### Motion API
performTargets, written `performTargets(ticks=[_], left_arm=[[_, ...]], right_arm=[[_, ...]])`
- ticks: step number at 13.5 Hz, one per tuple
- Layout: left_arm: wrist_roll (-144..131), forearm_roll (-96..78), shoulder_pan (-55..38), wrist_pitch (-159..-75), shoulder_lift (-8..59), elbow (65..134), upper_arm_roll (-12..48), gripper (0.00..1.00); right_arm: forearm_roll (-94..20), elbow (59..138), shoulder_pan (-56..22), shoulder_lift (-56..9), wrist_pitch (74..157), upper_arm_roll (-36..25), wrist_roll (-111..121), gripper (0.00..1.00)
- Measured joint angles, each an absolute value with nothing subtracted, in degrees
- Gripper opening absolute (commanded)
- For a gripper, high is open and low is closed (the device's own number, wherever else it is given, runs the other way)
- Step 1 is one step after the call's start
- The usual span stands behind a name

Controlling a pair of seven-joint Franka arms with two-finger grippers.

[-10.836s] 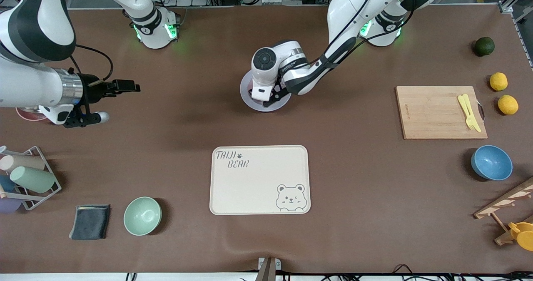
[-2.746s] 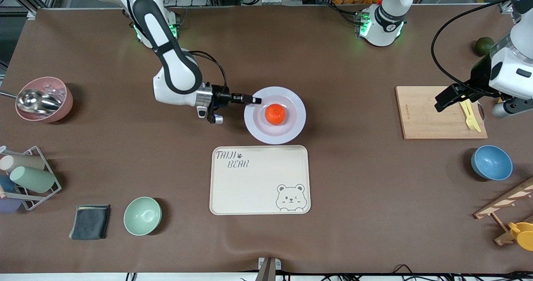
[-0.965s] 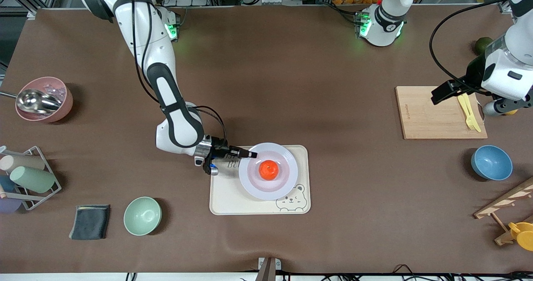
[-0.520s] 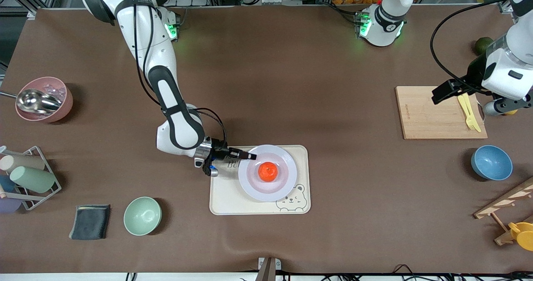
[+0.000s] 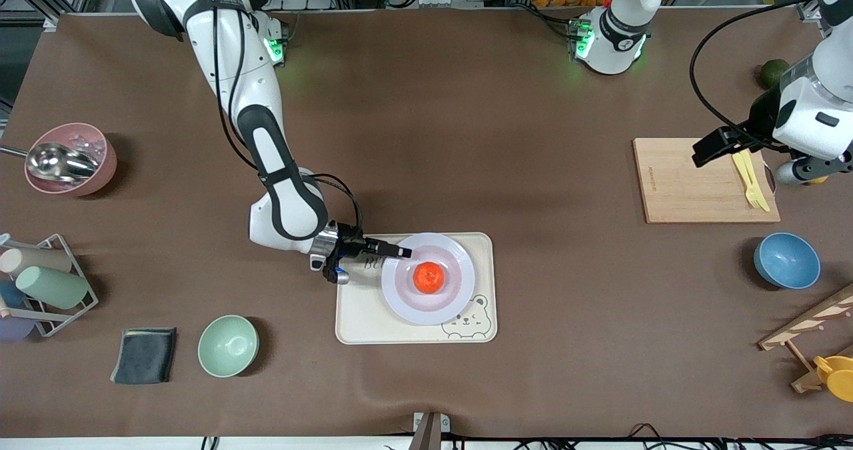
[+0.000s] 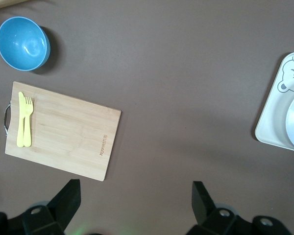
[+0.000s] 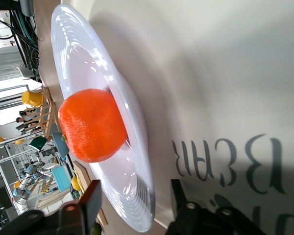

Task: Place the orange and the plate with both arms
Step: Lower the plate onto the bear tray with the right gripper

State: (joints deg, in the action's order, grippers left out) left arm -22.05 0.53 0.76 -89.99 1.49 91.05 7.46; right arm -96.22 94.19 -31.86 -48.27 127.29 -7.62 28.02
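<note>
The pale lavender plate [image 5: 460, 290] lies on the cream bear tray [image 5: 360, 317], with the orange [image 5: 428, 277] in its middle. My right gripper [image 5: 402, 252] sits at the plate's rim on the side toward the right arm's end. In the right wrist view its fingers [image 7: 93, 196] stand apart on either side of the plate [image 7: 112, 73] rim without pinching it, and the orange [image 7: 90, 125] rests just past them. My left gripper [image 5: 706, 151] hangs open and empty over the wooden cutting board [image 5: 693, 180]; its wrist view shows the gripper [image 6: 135, 188] above bare table.
A yellow fork and knife [image 5: 750, 180] lie on the board. A blue bowl [image 5: 786, 261], lemons and a dark green fruit [image 5: 773, 74] are at the left arm's end. A mint bowl [image 5: 228, 345], grey cloth [image 5: 144, 355], cup rack [image 5: 43, 283] and pink bowl with scoop [image 5: 70, 160] are at the right arm's end.
My right gripper's jaws have parted from the plate's rim, and the plate with the orange now rests on the tray. The left arm has moved up and away.
</note>
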Motion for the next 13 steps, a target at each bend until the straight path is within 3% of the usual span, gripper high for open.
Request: performTargets(ticks=[7,13], left_arm=[[-22.0,0.5,0.8,-90.0,1.5,91.0,7.4,1.00],[-22.0,0.5,0.8,-90.0,1.5,90.8,7.4,1.00]], right_arm=[[-93.8,94.3,-31.4,-47.6,126.9,-7.7,28.0,1.00],[-87.4,98.8,-29.3,-41.9,126.6,-7.8,27.9,1.00]])
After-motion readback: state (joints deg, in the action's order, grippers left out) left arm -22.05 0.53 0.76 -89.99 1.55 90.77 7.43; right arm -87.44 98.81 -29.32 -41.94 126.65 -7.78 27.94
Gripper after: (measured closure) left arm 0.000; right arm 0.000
